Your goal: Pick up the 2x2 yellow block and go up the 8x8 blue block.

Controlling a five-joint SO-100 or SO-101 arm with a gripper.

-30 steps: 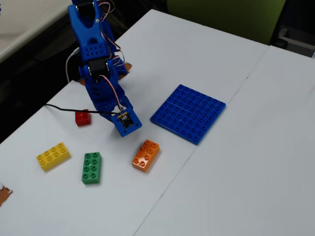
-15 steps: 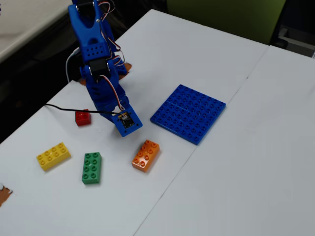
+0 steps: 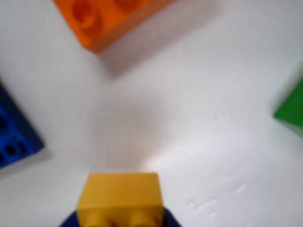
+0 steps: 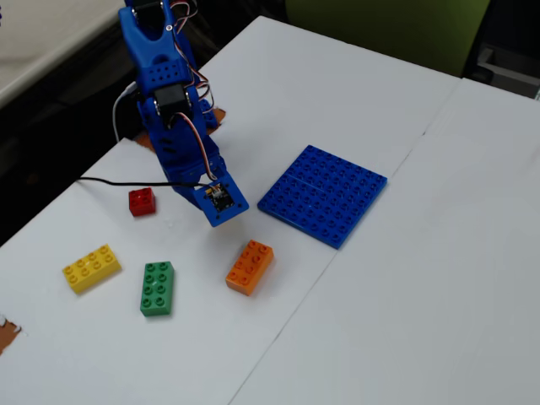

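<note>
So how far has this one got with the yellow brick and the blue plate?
Pick-up looks done: in the wrist view the 2x2 yellow block sits at the tool, above the white table. In hand: carrying it. Left: the fixed view shows the arm still short of the 8x8 blue block, which has nothing on it.

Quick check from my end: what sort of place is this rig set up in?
Probably an office or lab bench used for a brick-stacking demo: plain white tables pushed together, loose toy bricks like the green one, and a green chair back behind.

Yellow block (image 3: 120, 198) cut off below
</note>
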